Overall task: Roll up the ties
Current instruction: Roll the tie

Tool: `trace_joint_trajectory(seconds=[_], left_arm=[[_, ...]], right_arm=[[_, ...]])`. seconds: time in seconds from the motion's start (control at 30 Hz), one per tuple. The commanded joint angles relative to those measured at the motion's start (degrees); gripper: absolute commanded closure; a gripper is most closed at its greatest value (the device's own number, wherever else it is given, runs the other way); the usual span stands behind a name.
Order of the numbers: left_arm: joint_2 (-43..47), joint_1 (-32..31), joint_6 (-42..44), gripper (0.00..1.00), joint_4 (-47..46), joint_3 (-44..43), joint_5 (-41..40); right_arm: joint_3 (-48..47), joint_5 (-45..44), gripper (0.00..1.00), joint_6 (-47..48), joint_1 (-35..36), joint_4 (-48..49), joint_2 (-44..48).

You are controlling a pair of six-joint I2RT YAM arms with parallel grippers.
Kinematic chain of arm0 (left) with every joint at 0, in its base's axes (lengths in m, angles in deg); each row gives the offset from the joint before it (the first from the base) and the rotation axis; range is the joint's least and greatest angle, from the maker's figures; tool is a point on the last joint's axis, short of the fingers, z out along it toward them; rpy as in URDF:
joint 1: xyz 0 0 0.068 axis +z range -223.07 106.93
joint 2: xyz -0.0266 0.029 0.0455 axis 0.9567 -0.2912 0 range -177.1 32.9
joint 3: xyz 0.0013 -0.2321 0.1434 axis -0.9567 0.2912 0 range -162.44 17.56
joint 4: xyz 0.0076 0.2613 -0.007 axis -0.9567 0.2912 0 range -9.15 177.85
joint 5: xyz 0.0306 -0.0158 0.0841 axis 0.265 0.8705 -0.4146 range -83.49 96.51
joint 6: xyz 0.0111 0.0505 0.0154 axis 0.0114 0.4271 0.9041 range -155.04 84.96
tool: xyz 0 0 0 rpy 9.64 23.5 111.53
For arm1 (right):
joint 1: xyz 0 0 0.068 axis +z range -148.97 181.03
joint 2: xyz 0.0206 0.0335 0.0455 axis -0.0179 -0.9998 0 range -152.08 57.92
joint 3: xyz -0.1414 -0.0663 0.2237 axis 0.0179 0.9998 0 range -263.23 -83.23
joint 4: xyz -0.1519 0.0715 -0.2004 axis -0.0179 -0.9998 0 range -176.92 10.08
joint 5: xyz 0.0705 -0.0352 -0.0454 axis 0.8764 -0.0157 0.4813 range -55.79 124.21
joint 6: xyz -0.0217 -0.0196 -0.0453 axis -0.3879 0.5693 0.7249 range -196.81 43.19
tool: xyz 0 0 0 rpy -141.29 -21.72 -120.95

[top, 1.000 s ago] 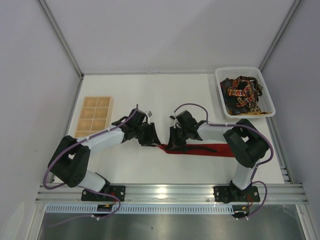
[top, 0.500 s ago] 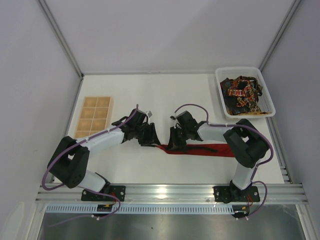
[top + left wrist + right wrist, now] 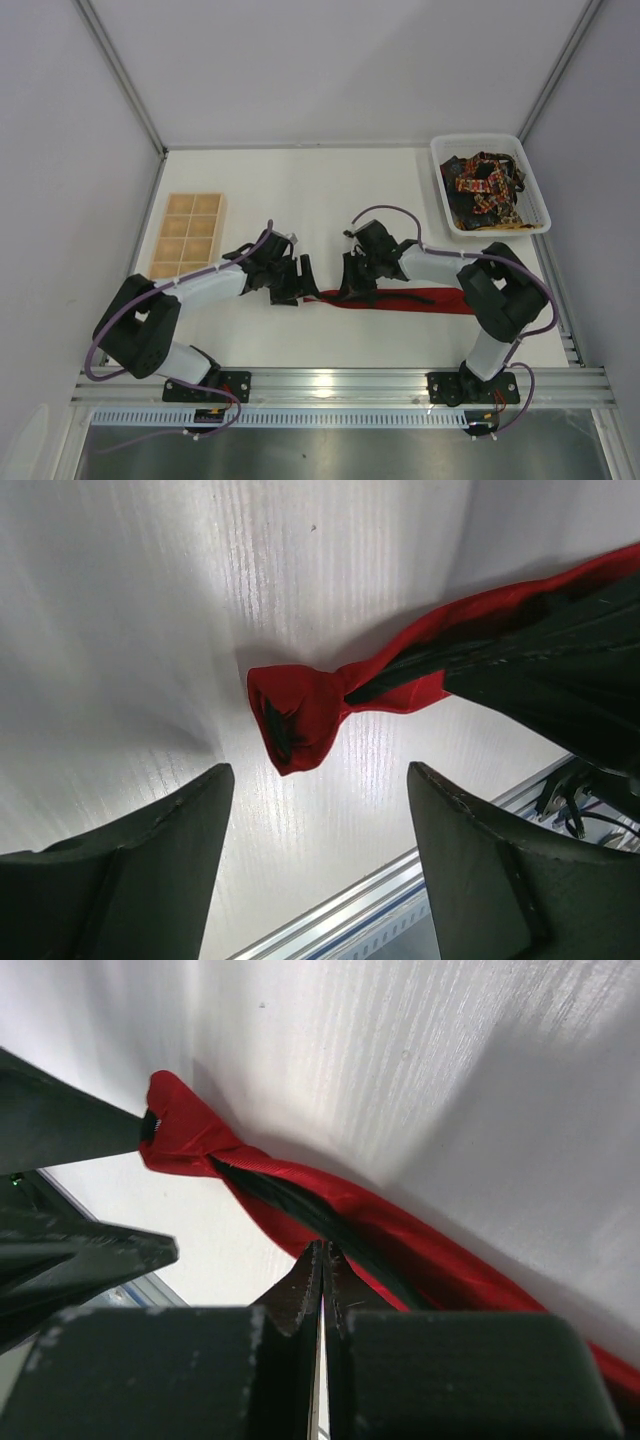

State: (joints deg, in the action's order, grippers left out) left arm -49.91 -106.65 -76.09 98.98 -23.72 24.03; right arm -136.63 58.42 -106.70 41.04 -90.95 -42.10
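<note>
The plain red tie (image 3: 420, 300) lies stretched along the table in front of the right arm. Its left end is bunched into a small fold (image 3: 295, 720). My right gripper (image 3: 352, 285) is shut on the red tie (image 3: 400, 1250) a little way in from that fold, tips (image 3: 322, 1248) at the fabric's edge. My left gripper (image 3: 298, 282) is open and empty, its jaws (image 3: 320, 775) spread just short of the folded end, not touching it. Its dark fingers (image 3: 70, 1125) show at the left of the right wrist view. The dark patterned ties (image 3: 485, 190) lie piled in a bin.
A white bin (image 3: 476, 139) stands at the back right. A wooden tray with square compartments (image 3: 188, 232) lies at the left. The metal rail of the table's near edge (image 3: 400, 890) runs some way from the left gripper.
My left gripper has opened wider, close to the tie's folded end. The right gripper has stayed on the tie, whose left part now looks thinner and more stretched.
</note>
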Motion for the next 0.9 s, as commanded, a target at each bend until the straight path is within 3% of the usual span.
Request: trace_joint_trajectory(seconds=[0.0, 0.43, 0.67, 0.87], left_arm=[[1.86, -0.08, -2.44, 0.24, -3.09, 1.19, -0.38], [-5.7, 2.38, -7.98, 0.28, -9.69, 2.6, 4.01], [-6.14, 3.79, -7.81, 0.43, -9.43, 2.78, 3.4], [-5.96, 3.96, -7.19, 0.68, -8.73, 2.43, 3.14]], right_arm=[[-1.17, -1.71, 1.0, 1.32, 0.07, -1.72, 5.01], [-0.3, -3.11, 1.0, 3.08, -1.6, -4.18, 8.09], [0.58, -2.85, 1.0, 3.34, -2.22, -3.56, 7.74], [0.76, -3.99, 1.0, 4.05, -2.22, -3.91, 6.25]])
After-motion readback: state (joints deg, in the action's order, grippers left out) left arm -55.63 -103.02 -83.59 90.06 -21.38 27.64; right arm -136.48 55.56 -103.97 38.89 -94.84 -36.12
